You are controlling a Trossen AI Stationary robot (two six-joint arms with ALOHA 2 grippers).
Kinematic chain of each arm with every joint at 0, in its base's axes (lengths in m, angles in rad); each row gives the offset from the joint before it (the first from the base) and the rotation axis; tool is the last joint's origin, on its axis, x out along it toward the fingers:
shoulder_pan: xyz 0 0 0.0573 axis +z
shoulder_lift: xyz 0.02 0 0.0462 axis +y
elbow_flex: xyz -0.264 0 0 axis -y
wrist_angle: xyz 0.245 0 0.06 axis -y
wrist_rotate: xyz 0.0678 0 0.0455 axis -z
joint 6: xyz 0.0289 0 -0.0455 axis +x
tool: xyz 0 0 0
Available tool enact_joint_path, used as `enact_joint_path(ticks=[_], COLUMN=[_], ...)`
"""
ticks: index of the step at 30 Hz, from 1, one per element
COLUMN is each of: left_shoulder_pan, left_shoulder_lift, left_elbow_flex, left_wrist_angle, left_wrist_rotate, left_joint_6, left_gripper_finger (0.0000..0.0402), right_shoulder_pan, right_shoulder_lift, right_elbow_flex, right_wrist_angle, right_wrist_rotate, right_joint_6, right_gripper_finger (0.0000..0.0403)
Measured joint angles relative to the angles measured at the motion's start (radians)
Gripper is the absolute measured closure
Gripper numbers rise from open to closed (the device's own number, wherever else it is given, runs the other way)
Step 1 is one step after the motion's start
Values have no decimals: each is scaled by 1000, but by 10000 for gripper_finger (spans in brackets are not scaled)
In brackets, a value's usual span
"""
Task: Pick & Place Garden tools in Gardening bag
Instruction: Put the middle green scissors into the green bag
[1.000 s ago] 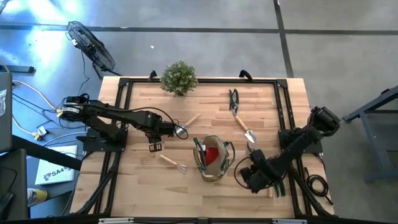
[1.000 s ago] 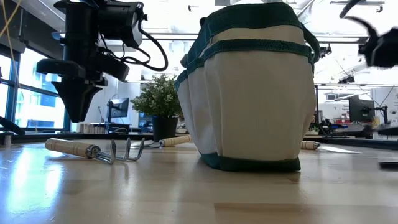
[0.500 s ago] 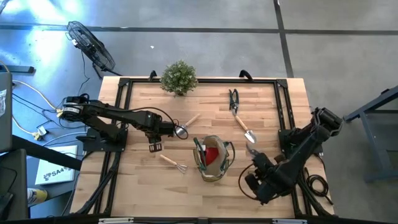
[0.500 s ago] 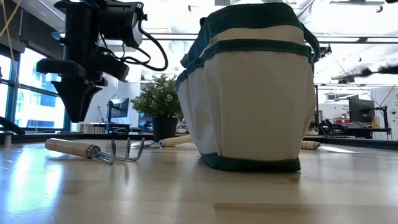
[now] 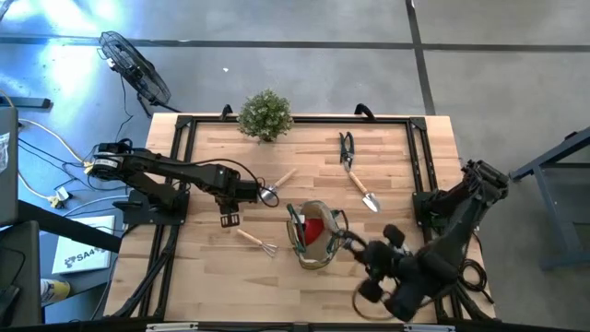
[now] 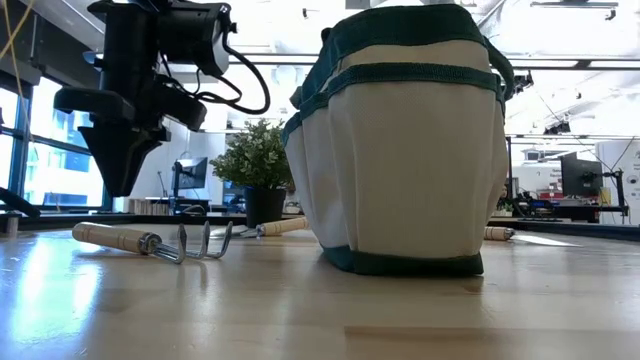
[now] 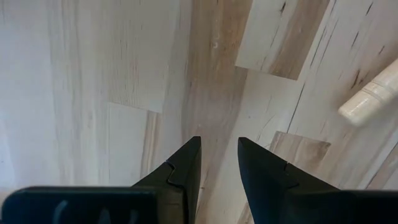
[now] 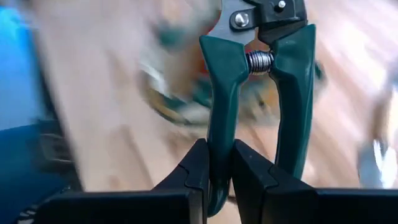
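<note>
1. The gardening bag (image 5: 314, 235) is seen upright on the wooden table (image 5: 406, 161), slightly toward 5 o'clock from the table's centre in the high view; in the low view its tan side with olive-green trim (image 6: 405, 140) fills the middle.
2. A red piece (image 5: 314, 227) and a dark-handled tool (image 5: 295, 221) are seen inside the bag's round mouth.
3. The right gripper (image 8: 216, 168) is clenched on 1 green handle of the pruners (image 8: 258, 74); the other handle is left free beside it. In the high view this gripper (image 5: 355, 245) is placed just at 4 o'clock of the bag.
4. The left gripper (image 7: 217, 163) is held above bare table at 9 o'clock of the bag, its 2 fingers (image 7: 186, 168) parted by a narrow gap with nothing between them. In the high view it (image 5: 230, 218) points down over the table's left part.
5. A wooden-handled rake (image 5: 255, 242) is seen lying flat at 8 o'clock of the bag, just apart from it; in the low view its prongs (image 6: 205, 242) point toward the bag.
6. A wooden-handled trowel (image 5: 277, 185) is seen lying at 11 o'clock of the bag, beside the left arm's wrist.
7. A 2nd trowel (image 5: 361, 191) lies at 1 o'clock of the bag, and dark snips (image 5: 347, 147) lie just beyond it toward 12 o'clock.
8. A potted plant (image 5: 265, 115) stands at the table's far edge, at 11 o'clock of the bag.
</note>
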Motion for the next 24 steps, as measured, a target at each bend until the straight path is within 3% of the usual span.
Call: enact_joint_path(ticks=[3,9,13,24], left_shoulder_pan=[0,0,0,0], left_shoulder_lift=[0,0,0,0], left_elbow_flex=[0,0,0,0], left_wrist_angle=[1,10,18,30], left_wrist_rotate=[0,-6,-8,-9], left_joint_6=[0,0,0,11], left_gripper_finger=[302,302,302,302], right_shoulder_pan=[33,51,33,-38], right_shoulder_lift=[-1,-1,13,115], right_elbow_flex=[45,60,61,60], right_wrist_angle=[197,661,820,900], right_wrist_rotate=[82,141,195,653], right_joint_6=[-316,-989,-1351,-1826], right_gripper_finger=[369,369,369,369])
